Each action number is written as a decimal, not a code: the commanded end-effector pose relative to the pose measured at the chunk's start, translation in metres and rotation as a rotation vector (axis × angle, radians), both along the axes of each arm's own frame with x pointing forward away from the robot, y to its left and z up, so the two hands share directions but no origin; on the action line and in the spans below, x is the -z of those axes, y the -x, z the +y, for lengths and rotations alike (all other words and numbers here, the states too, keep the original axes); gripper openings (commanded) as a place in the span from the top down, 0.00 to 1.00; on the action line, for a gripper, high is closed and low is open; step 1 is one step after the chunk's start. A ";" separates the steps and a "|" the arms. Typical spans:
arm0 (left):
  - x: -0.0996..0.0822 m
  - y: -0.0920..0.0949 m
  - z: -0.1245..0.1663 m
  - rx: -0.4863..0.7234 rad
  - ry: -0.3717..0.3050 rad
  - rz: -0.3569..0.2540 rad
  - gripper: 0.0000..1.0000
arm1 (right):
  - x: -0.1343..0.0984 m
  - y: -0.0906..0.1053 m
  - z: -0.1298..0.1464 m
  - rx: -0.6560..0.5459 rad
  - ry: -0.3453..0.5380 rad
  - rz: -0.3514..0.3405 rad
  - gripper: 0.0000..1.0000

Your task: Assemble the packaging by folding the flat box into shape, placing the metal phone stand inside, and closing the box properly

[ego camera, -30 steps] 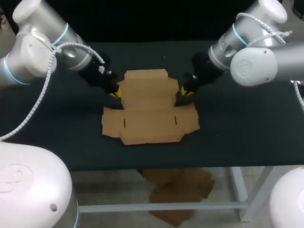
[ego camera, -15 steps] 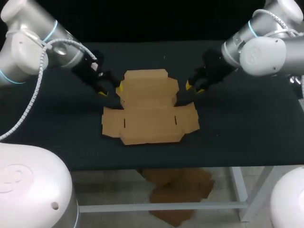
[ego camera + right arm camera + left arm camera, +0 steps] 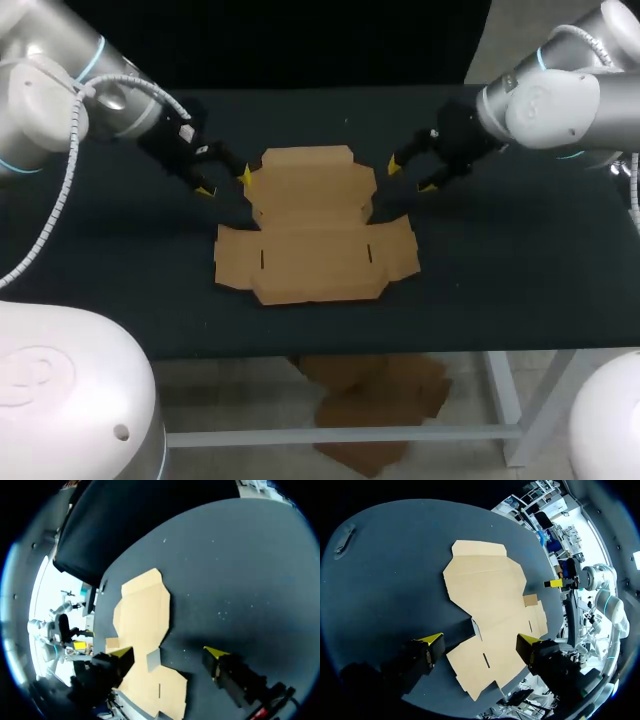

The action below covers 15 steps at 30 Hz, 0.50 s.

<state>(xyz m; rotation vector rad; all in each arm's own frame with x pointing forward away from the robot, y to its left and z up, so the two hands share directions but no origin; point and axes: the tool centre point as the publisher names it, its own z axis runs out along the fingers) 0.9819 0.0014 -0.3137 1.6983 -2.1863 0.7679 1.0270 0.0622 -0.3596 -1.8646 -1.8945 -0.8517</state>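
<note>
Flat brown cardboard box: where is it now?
In the head view the flat brown cardboard box lies unfolded at the centre, its far part between the left gripper and right gripper.

My head camera looks down from above and behind onto the dark surface (image 3: 500, 260). Both wrist cameras sit close, facing inward, sharing the flat brown cardboard box (image 3: 315, 225).

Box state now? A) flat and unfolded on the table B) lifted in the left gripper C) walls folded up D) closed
A: the cardboard box lies spread flat on the table, with the open left gripper and open right gripper at either side of its far part.
</note>
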 end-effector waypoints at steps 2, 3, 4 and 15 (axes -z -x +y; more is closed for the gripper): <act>-0.006 0.000 0.006 -0.002 0.006 -0.002 0.00 | 0.008 -0.006 -0.002 0.003 -0.048 -0.004 0.00; -0.006 0.000 0.007 -0.003 0.009 -0.003 0.00 | 0.009 -0.007 -0.001 0.004 -0.062 -0.004 0.00; -0.007 -0.001 0.008 -0.003 0.012 -0.004 0.00 | 0.010 -0.008 0.000 0.006 -0.073 -0.004 0.00; -0.008 0.000 0.010 -0.004 0.018 -0.008 0.00 | 0.017 -0.024 0.013 0.013 -0.160 -0.008 0.31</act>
